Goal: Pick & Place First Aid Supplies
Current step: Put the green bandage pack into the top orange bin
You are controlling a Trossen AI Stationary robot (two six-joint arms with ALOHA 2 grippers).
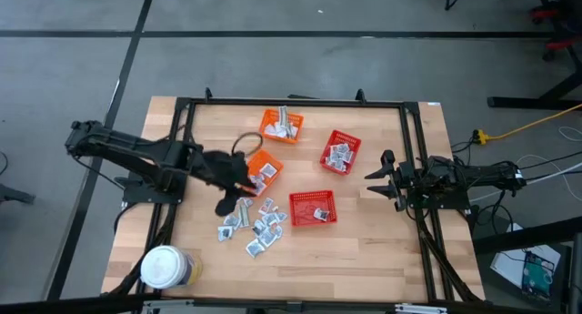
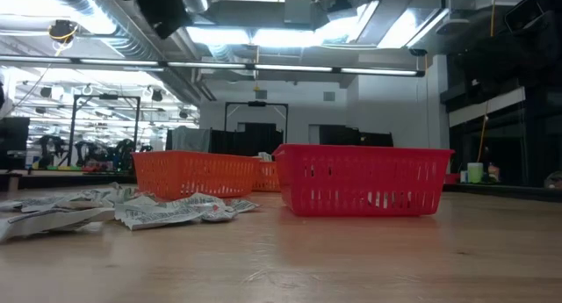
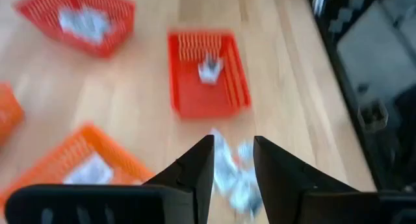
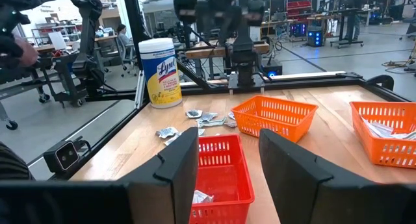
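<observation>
Silvery sachets (image 1: 250,225) lie lower-centre; I'd centre my left gripper (image 3: 232,160), fingers parted and empty, over one. Right gripper (image 4: 229,156) waits released.

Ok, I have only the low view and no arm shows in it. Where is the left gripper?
Observer: The left gripper is over the loose sachets, with its fingers apart.
Operator: And the right one?
Observer: The right gripper waits at the table's right edge, open, with nothing between its fingers.
Operator: Is the red basket nearest to me full?
Observer: No. From above, that red basket holds only a few sachets, and most of its floor is bare.
</observation>
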